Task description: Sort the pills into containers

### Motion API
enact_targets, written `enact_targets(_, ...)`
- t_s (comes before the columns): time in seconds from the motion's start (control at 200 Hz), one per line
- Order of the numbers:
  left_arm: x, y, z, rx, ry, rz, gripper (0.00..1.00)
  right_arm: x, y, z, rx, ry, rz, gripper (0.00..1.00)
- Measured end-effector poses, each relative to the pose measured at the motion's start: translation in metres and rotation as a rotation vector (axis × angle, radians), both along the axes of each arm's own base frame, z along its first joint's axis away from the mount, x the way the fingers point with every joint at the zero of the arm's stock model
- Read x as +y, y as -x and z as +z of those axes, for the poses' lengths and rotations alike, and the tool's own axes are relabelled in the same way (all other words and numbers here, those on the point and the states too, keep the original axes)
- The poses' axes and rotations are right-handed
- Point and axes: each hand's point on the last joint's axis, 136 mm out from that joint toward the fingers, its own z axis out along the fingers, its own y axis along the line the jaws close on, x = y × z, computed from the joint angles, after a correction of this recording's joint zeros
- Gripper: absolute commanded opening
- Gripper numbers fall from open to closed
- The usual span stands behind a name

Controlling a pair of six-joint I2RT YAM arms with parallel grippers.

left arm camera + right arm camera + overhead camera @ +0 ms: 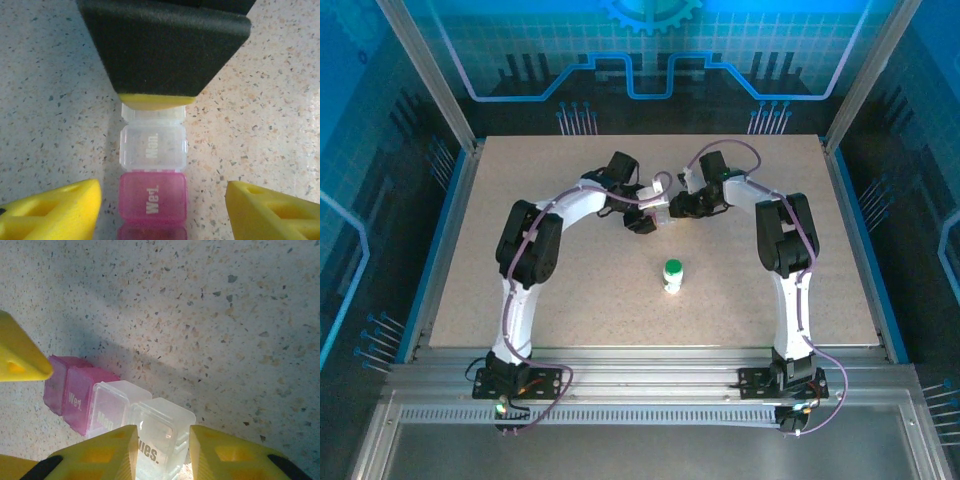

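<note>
One white bottle [672,274] with a green cap stands upright near the middle of the speckled tabletop [570,300], apart from both arms. The two arms, the left arm [530,250] and the right arm [782,235], reach inward and meet farther back on the tabletop, beyond the bottle.

There lies one pill box [153,165], a strip of compartments lying flat on the tabletop. Four compartments can be counted: two pink and two clear. One pink lid reads "Wed.", the clear one beside it "Mon.", and the clear one at the end "Tues." Whether any pills are inside is too blurred to tell.

The left hand [162,195] is spread. Its two yellow fingers [50,210] stand on either side of the pink part of the strip, with bare tabletop showing between each finger and the box.

The right hand [164,436] has its two yellow fingers [100,455] drawn close on either side of the clear "Tues." compartment. Whether they actually press on it cannot be told. From the left wrist view, one black, yellow-tipped finger [160,50] of the right hand covers that end of the strip.
</note>
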Motion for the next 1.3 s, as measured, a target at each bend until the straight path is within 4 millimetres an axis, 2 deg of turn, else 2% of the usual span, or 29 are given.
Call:
enact_targets(0.335, 0.003, -0.003, -0.023, 0.021, -0.093, -0.013, 0.65, 0.001, -0.001, 0.0, -0.005, -0.012, 0.018, 0.31)
enact_targets(0.51, 0.004, -0.007, -0.023, 0.014, -0.101, -0.01, 0.6, 0.001, -0.001, 0.0, -0.003, -0.016, 0.022, 0.31)
enact_targets(0.931, 0.005, -0.008, -0.028, 0.002, -0.135, -0.003, 0.57, 0.001, -0.001, 0.0, -0.003, -0.016, 0.025, 0.3)
enact_targets(1.116, 0.002, -0.009, -0.03, -0.002, -0.143, -0.004, 0.46, 0.001, -0.001, 0.0, -0.004, -0.016, 0.025, 0.3)
enact_targets(1.226, -0.001, -0.012, -0.03, -0.003, -0.146, -0.004, 0.35, 0.0, -0.002, 0.0, -0.006, -0.012, 0.023, 0.3)
enact_targets(1.301, -0.001, -0.012, -0.03, 0.005, -0.147, -0.001, 0.33, -0.001, -0.003, 0.0, -0.008, -0.011, 0.021, 0.3)
